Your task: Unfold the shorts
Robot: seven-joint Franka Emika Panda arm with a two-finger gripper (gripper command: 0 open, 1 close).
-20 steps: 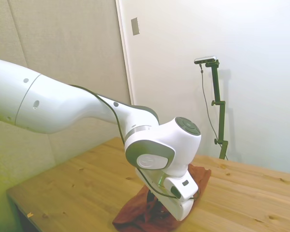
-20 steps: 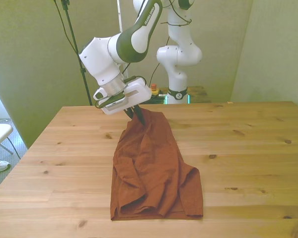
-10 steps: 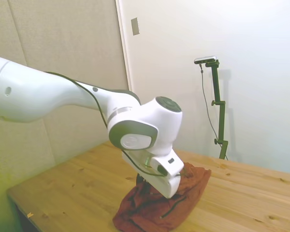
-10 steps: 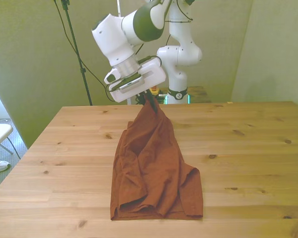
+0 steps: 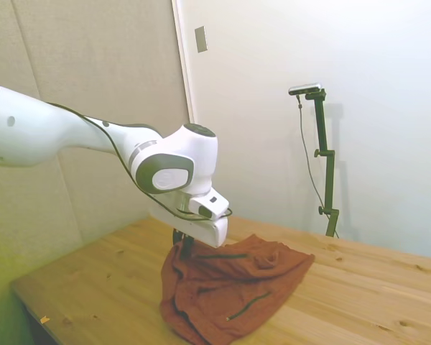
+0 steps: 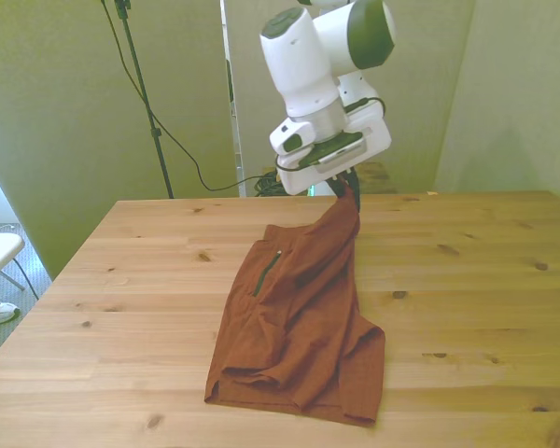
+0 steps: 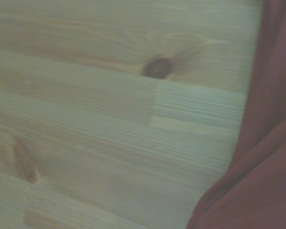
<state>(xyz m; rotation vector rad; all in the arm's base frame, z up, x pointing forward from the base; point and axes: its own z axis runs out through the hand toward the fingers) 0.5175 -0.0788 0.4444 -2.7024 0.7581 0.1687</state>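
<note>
Above the far part of the wooden table [image 6: 121, 280], the white arm's two-finger gripper [image 6: 347, 189] pinches one raised corner of the rust-red soft fabric shorts [image 6: 299, 322], its fingers closed on the cloth. The rest of the garment trails down and lies across the table's middle, a dark zipper line [image 6: 265, 272] exposed on the upper layer. The unfolding appears partly done. To finish well, carry the held corner sideways toward the front view's right, low and steady, until the folded layer opens flat, then release.
</note>
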